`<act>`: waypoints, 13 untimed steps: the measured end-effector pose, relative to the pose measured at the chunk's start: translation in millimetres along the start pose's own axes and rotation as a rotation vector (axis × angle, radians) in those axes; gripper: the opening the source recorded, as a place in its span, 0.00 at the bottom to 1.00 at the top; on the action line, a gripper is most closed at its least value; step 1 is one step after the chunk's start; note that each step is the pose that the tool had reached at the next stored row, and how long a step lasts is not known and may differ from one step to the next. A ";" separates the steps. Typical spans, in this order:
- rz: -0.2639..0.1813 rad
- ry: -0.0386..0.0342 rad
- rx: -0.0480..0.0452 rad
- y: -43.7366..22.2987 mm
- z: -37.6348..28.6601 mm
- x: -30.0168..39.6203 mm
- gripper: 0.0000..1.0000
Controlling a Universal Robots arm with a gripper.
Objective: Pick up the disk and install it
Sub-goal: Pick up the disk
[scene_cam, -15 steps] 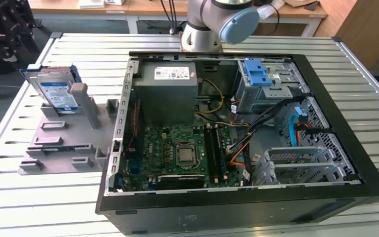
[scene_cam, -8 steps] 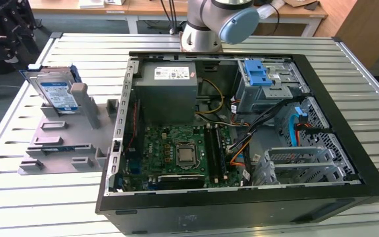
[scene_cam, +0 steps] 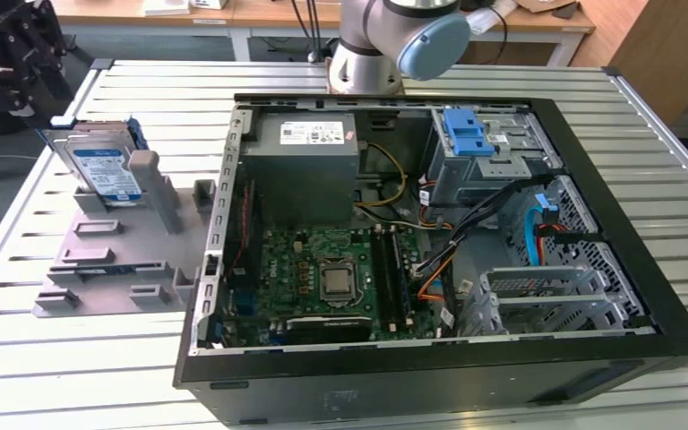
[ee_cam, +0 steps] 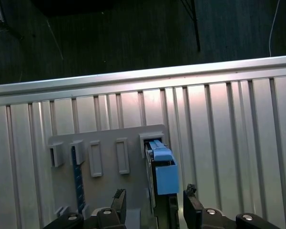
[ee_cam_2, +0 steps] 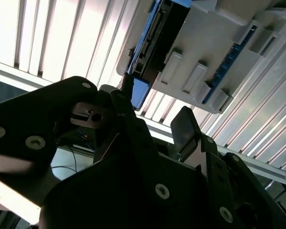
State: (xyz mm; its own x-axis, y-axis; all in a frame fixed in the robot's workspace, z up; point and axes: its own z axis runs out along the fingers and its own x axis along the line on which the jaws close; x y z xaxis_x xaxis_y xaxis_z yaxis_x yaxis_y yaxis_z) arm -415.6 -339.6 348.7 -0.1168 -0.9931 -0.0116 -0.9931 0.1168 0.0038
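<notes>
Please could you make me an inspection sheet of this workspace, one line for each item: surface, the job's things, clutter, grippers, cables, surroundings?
Surface: slatted metal table, carrying a grey fixture plate and an open computer case.
Job's things: the disk stands on edge in a slot of the fixture plate, outside the case, not yet installed.
Clutter: nothing seen.
Grippers: the gripper is open above the disk, one finger to each side; no contact seen.
Cables: orange, black and blue cables run inside the case.
Surroundings: wooden desks behind the table; the arm's base stands at the table's far edge.
</notes>
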 end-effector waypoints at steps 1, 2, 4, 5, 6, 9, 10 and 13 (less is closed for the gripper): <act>0.000 0.0001 0.0000 0.3 0.9 -0.1 0.59; 0.000 0.0009 0.0000 0.7 1.8 -0.1 0.59; 0.000 0.0035 0.0006 1.6 3.5 -0.2 0.59; 0.000 0.0048 0.0009 1.9 4.2 -0.4 0.59; 0.000 0.0058 0.0010 2.2 4.9 -0.8 0.59; 0.000 0.0082 0.0013 2.8 6.3 -3.7 0.59; 0.000 0.0115 0.0018 3.1 6.7 -5.3 0.59; 0.000 0.0159 0.0038 5.0 9.1 -6.9 0.59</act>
State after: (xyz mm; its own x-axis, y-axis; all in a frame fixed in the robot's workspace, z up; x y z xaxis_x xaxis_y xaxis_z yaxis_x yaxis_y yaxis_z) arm -419.8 -332.0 339.7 -0.1170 -0.9931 0.0043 -0.9931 0.1170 0.0000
